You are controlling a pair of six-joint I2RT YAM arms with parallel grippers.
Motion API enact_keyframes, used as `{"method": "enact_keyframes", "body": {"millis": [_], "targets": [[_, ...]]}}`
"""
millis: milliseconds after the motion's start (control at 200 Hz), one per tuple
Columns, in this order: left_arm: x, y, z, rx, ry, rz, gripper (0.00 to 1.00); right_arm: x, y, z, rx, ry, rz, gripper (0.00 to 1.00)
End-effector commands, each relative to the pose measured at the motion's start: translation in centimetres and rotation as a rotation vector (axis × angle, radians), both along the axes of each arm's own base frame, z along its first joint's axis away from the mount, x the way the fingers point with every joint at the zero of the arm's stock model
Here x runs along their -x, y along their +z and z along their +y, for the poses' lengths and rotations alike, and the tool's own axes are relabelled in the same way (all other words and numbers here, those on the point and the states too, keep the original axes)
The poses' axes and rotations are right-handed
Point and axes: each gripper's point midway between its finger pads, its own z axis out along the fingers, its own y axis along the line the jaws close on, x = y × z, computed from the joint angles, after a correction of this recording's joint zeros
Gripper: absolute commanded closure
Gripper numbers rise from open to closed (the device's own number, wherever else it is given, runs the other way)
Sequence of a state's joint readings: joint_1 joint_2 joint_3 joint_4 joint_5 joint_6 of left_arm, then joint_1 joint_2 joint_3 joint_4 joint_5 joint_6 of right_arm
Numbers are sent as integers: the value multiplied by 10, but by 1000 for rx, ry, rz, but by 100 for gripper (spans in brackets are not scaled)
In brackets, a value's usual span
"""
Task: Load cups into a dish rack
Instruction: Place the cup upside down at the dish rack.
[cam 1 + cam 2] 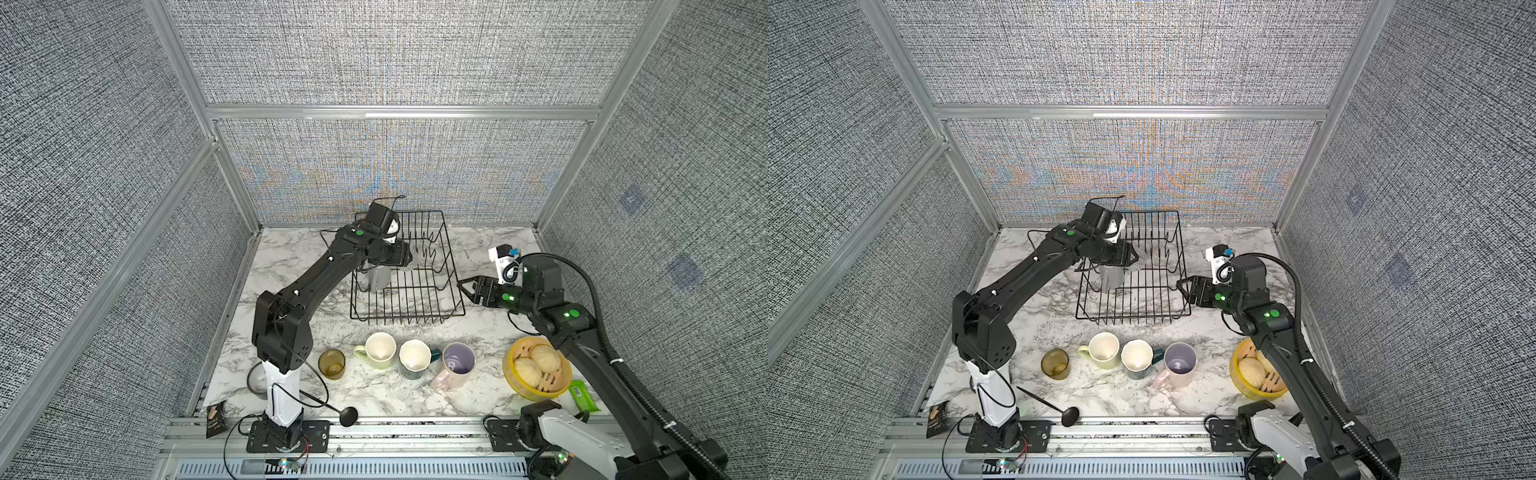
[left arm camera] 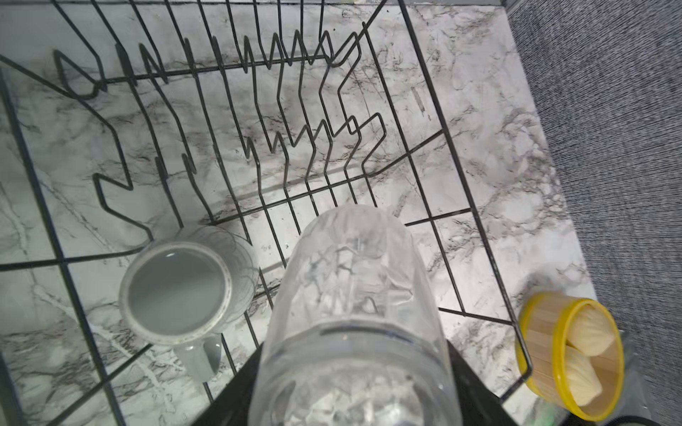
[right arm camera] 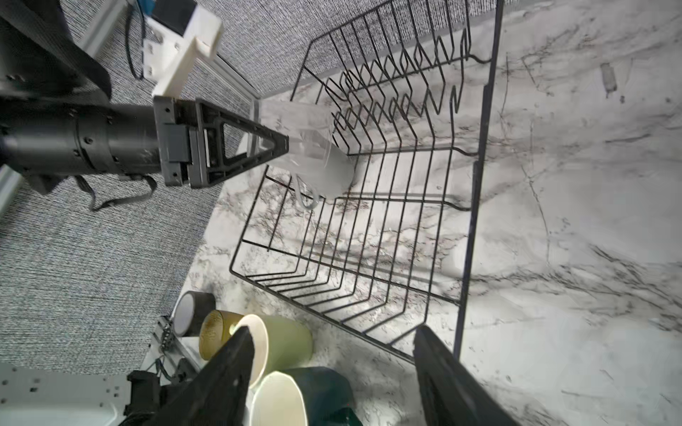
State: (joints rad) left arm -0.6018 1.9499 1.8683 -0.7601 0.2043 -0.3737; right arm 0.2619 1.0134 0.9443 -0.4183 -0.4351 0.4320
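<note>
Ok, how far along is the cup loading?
Done: the grey mug sits in the dish rack. In hand: the left gripper holds the clear glass over the rack; the right gripper is open, empty. Left outside: amber tumbler, yellow-green mug, teal mug, pink mug.

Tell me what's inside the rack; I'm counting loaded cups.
One grey mug stands mouth down on the floor of the rack. The left gripper holds a clear glass over the rack beside the mug; whether the glass touches the wires is hidden. Nothing else shows inside.
</note>
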Motion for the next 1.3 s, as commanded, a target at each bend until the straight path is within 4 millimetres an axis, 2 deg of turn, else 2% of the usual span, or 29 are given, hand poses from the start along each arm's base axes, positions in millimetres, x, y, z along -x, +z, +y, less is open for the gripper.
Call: {"method": "enact_keyframes", "body": {"millis": [0, 35, 205, 340, 530, 720, 890, 1296], "targets": [[-3, -4, 6, -88, 14, -15, 48, 1, -5, -5, 45, -9, 1, 31], [-4, -14, 2, -114, 13, 0, 48, 0, -5, -6, 40, -18, 0, 31], [-12, -24, 2, -223, 37, -16, 47, -7, -3, -9, 8, -71, -31, 31], [-20, -44, -2, -267, 43, 6, 47, -8, -2, -11, 4, -83, -41, 31], [-34, -61, -17, -259, 30, 9, 47, 4, 4, -12, -4, -80, -33, 31], [-49, -72, -22, -278, 45, -6, 46, 12, 7, -15, 10, -77, -29, 31], [-51, -91, -18, -322, 60, 22, 44, 14, 9, -18, 40, -71, -48, 31], [-53, -108, -22, -332, 51, 39, 40, 17, 1, -22, 77, -68, -57, 31]]}}
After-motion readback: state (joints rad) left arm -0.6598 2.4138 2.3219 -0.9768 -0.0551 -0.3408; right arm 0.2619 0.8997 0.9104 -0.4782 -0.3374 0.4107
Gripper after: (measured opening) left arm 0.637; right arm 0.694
